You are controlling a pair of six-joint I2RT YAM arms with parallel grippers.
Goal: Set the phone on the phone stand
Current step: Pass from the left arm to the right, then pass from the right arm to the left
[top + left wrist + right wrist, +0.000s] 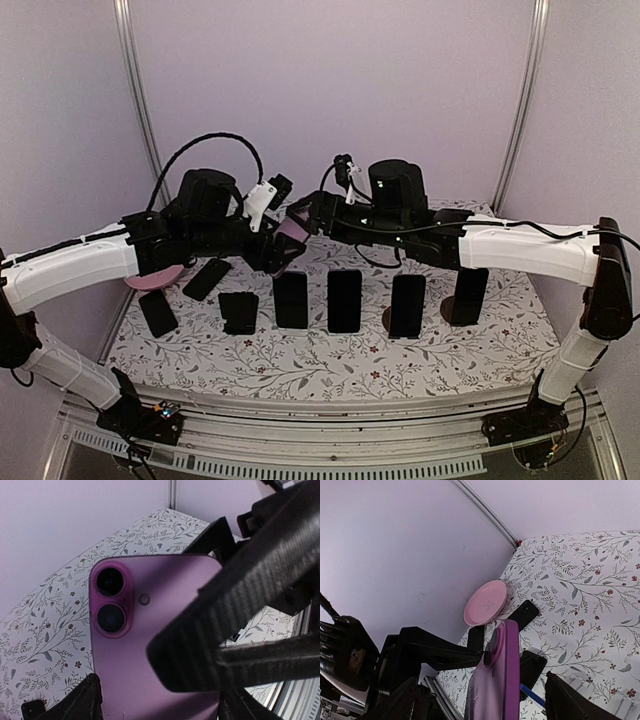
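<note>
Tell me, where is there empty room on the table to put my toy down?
The front strip between the row of black phones and the near edge is bare. So is the right side past the last phone. The back is crowded: arms, pink phone, pink plate.

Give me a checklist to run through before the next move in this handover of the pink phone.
1. The left gripper grips the pink phone: ok, the phone sits clamped between its fingers.
2. The right gripper straddles the phone: ok, one finger on either side.
3. The right gripper is closed on the phone: not ok, gaps show on both sides.
4. The phone is lifted off the table: ok.
5. A free phone stand is located: cannot tell; the dark phones in the row hide what stands behind them.
</note>
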